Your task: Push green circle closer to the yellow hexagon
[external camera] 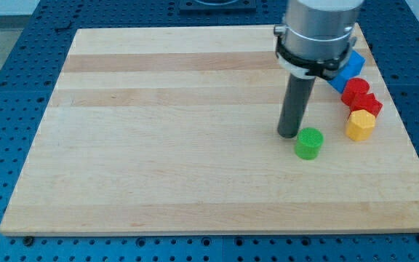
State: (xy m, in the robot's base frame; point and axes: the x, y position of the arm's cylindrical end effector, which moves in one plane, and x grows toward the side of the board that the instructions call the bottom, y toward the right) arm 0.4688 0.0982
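My tip [289, 134] beside green circle [309, 143]

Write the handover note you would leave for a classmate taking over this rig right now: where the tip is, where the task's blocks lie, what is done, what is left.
My tip is down on the wooden board, just to the view's left of the green circle and slightly above it, close beside it; whether they touch cannot be told.
The yellow hexagon lies to the view's right of the green circle, a little higher, with bare board between them.
Above the hexagon sit two red blocks and a blue block, part hidden by the arm.
Done: tip is on the far side of the circle from the hexagon.
Left: push the circle toward the view's right and slightly up, closing the gap.
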